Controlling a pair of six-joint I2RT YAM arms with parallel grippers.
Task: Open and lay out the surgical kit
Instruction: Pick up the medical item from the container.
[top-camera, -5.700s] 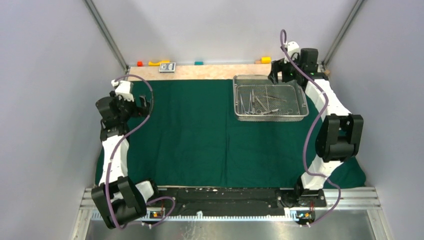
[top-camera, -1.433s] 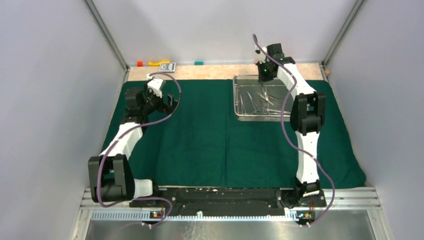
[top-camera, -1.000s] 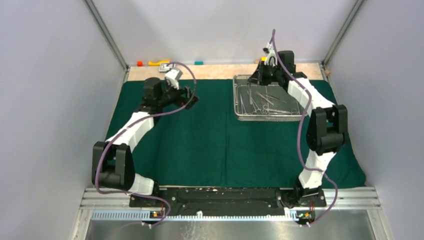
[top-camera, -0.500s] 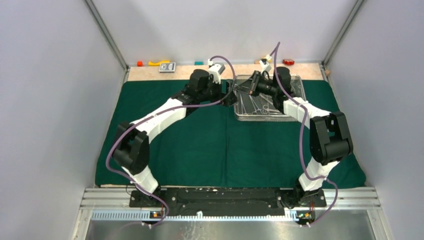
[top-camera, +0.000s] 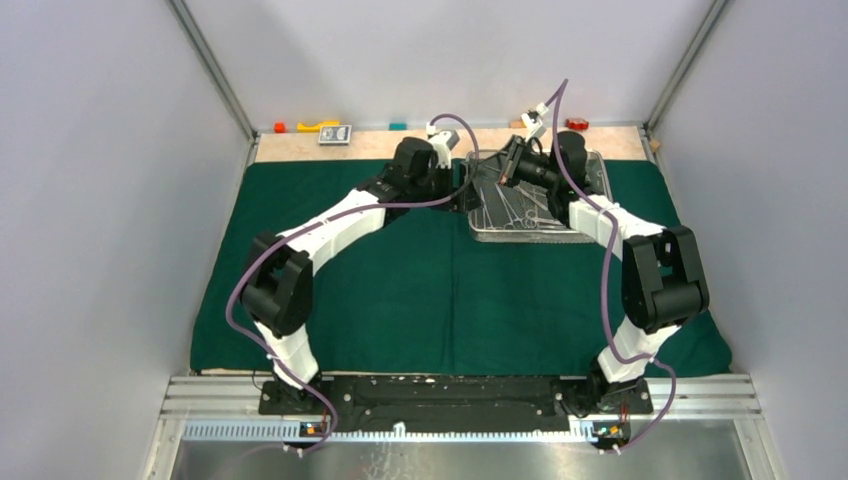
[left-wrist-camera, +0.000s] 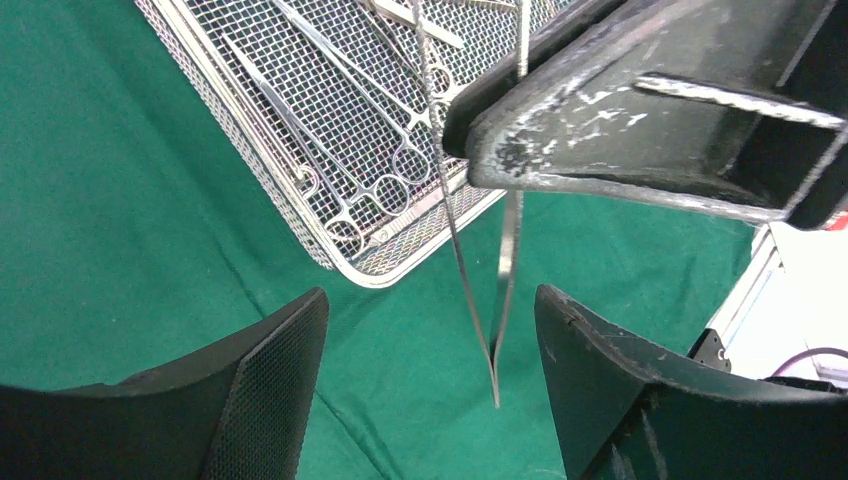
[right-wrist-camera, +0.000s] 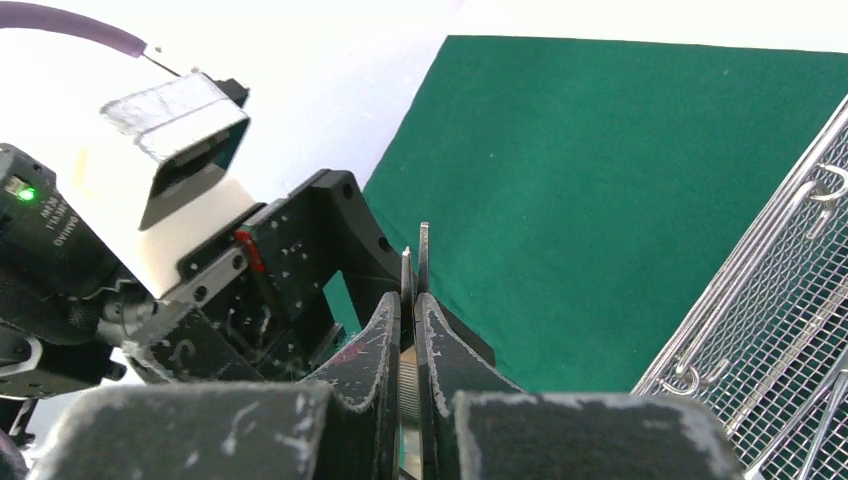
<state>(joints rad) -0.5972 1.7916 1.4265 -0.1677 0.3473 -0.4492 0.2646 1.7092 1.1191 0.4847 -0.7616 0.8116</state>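
My right arm (top-camera: 600, 215) bent over the left end of the tray (left-wrist-camera: 330, 255), right gripper (right-wrist-camera: 410, 305) pinched shut on tweezers (left-wrist-camera: 497, 300) held out level above the tray, my left arm (top-camera: 340, 215) reached in, left gripper (left-wrist-camera: 430, 295) gaped around them, not touching

The wooden table (top-camera: 300, 148) carries the dark green cloth (top-camera: 400, 280) and, along its far edge, small coloured blocks (top-camera: 318, 126).

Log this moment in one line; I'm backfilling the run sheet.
right gripper: shut on tweezers | left gripper: open, flanking tweezers | tray: on cloth
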